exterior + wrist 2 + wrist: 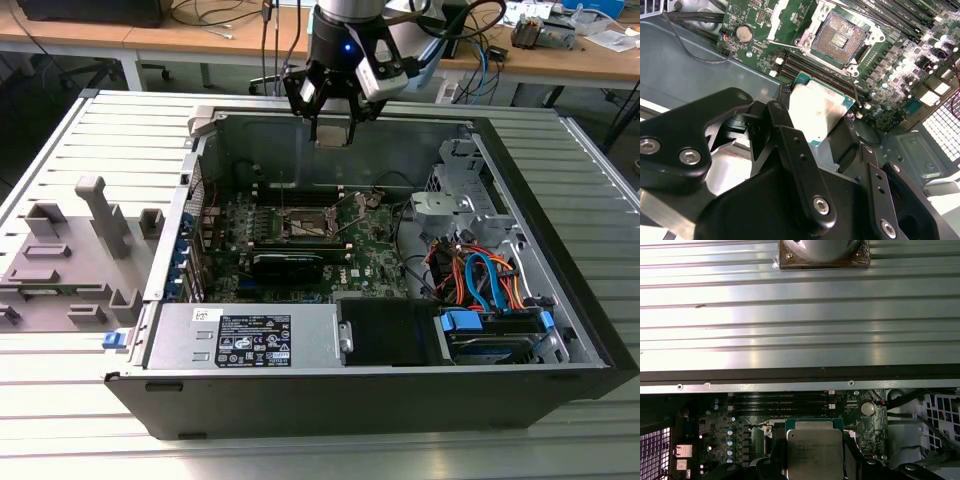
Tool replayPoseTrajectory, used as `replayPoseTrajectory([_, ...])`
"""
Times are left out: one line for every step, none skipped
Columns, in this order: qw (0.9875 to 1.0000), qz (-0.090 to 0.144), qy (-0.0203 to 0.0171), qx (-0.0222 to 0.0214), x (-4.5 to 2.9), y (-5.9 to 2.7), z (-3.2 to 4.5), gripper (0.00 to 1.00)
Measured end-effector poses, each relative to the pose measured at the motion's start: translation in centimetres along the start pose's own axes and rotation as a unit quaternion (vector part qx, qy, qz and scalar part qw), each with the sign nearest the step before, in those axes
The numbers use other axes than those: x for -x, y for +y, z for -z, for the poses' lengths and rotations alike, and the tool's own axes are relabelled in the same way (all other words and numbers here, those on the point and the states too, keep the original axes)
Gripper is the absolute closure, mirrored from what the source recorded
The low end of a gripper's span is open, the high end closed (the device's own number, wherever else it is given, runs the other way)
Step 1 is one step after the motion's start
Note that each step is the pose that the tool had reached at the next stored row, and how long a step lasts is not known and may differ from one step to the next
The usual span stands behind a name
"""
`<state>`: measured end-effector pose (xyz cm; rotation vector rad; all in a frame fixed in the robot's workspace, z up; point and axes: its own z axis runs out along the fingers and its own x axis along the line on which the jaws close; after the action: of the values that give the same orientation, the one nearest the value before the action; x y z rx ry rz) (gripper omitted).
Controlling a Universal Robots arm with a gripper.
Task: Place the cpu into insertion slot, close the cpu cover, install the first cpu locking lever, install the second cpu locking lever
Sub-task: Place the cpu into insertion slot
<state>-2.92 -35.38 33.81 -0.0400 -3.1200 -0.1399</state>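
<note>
My gripper [332,128] hangs over the far wall of the open computer case, shut on the cpu [332,137]. In both wrist views the cpu [819,111] [815,452] is a flat square chip with a silvery top and a green edge, clamped between the black fingers [790,135]. The insertion slot [837,37] lies uncovered on the green board, its dark contact field exposed inside a silver rim. In the exterior view the insertion slot [305,222] sits well below the gripper, toward the viewer. Whether the cpu cover stands open beside the slot I cannot tell.
A black graphics card [288,262] lies just in front of the socket. Memory slots [782,400] run along its far side. A power supply [250,340] fills the case's near edge, and drive bays with orange and blue cables [480,280] sit on the exterior view's right. A grey fixture [70,250] stands outside the case.
</note>
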Motion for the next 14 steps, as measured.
replayPoseTrajectory([1.0000, 0.000, 0.0000, 0.0000, 0.00, 0.00, -0.02, 0.45])
replayPoseTrajectory([1.0000, 0.000, 0.0000, 0.0000, 0.00, 0.00, -0.05, 0.45])
replayPoseTrajectory([1.0000, 0.000, 0.0000, 0.0000, 0.00, -0.01, -0.07, 0.45])
replayPoseTrajectory([1.0000, 0.000, 0.0000, 0.0000, 0.00, -0.01, -0.10, 0.45])
replayPoseTrajectory([1.0000, 0.000, 0.0000, 0.0000, 0.00, -0.01, -0.12, 0.45])
replayPoseTrajectory([1.0000, 0.000, 0.0000, 0.0000, 0.00, -0.01, -0.14, 0.45])
replayPoseTrajectory([1.0000, 0.000, 0.0000, 0.0000, 0.00, -0.01, -0.16, 0.45])
replayPoseTrajectory([1.0000, 0.000, 0.0000, 0.0000, 0.00, -0.02, -0.20, 0.45])
replayPoseTrajectory([1.0000, 0.000, 0.0000, 0.0000, 0.01, -0.02, -0.22, 0.45])
replayPoseTrajectory([1.0000, 0.000, 0.0000, 0.0000, 0.01, -0.02, -0.23, 0.45])
replayPoseTrajectory([1.0000, 0.000, 0.0000, 0.0000, 0.00, -0.02, -0.26, 0.45])
replayPoseTrajectory([1.0000, 0.000, 0.0000, 0.0000, 0.01, -0.03, -0.30, 0.45])
replayPoseTrajectory([1.0000, 0.000, 0.0000, 0.0001, 0.01, -0.03, -0.33, 0.45])
replayPoseTrajectory([1.0000, 0.000, 0.0000, 0.0000, 0.01, -0.03, -0.34, 0.45])
